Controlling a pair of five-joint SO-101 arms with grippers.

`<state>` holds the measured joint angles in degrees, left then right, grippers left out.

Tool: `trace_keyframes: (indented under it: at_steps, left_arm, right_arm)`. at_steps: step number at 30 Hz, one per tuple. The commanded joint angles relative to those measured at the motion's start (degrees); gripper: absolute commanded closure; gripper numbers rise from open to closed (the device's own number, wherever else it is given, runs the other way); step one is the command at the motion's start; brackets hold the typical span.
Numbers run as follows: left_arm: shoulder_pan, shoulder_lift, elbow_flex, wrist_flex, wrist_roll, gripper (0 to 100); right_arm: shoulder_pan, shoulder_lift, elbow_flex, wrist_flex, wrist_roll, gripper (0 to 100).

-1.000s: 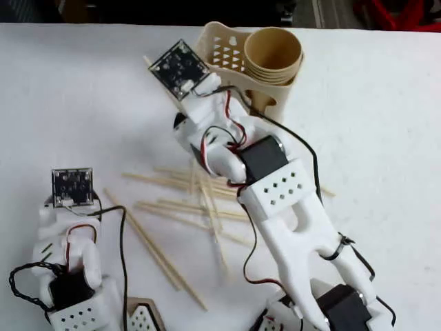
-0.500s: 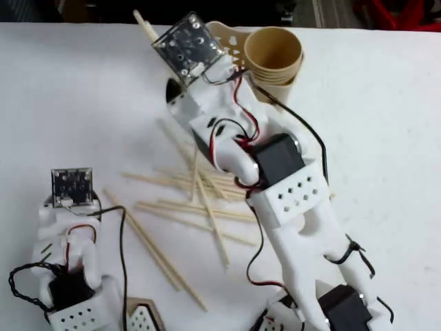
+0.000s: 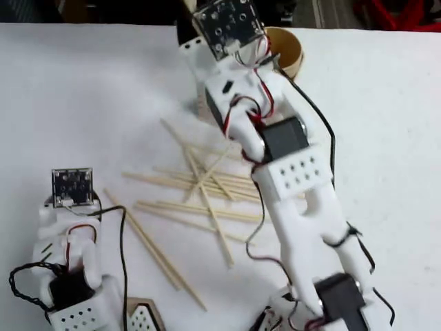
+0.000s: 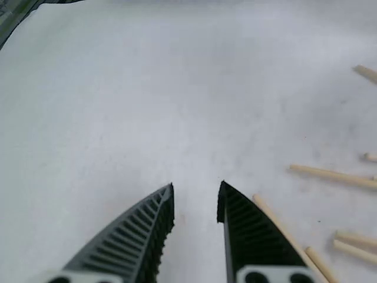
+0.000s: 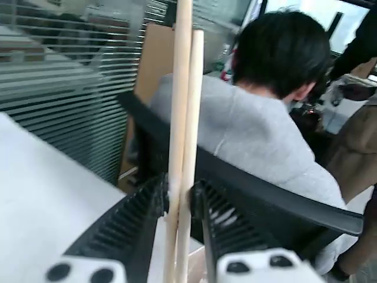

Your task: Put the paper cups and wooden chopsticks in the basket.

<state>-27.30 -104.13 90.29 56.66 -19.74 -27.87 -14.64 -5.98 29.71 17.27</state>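
Note:
Two wooden chopsticks stand upright between the fingers of my right gripper, which is shut on them. In the high view my right arm stretches to the table's far edge, over the basket, which it mostly hides. The stacked paper cups stick out just right of its wrist. Several more chopsticks lie in a loose pile on the white table mid-left. My left gripper is open and low over bare table, with chopsticks lying off to its side.
My left arm rests at the table's near left corner. Two long chopsticks lie slanted between it and the pile. A seated person in a grey top is behind the table's far edge.
My right arm has lifted and swung toward the far edge, carrying the chopsticks up over the basket. A few chopsticks in the pile shifted. The left arm has kept still.

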Motion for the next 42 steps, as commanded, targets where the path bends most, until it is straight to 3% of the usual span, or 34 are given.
trace_keyframes:
  at_steps: [1,7,20,25,29,42]
  left_arm:
    - [-0.66,-0.57,-0.18,-1.67,0.26,86]
    - [-0.66,-0.57,-0.18,-1.67,0.26,86]
    - [-0.66,-0.57,-0.18,-1.67,0.26,86]
    - [-0.66,-0.57,-0.18,-1.67,0.26,86]
    - [-0.66,-0.57,-0.18,-1.67,0.26,86]
    - [-0.66,-0.57,-0.18,-1.67,0.26,86]
  right_arm:
    - [2.42,3.38,-2.46,-9.27,-0.26,97.9]
    - [3.82,9.36,-2.46,-18.95,-0.26,97.9]
    - [5.67,17.98,-2.11,-20.62,-0.35,96.1]
    - [5.14,16.31,-3.6,-13.67,-2.99,85.7]
    - [5.14,12.26,-4.04,-6.64,-7.21,86.5]
    - [3.82,2.51,-3.69,22.9,-7.82,88.9]
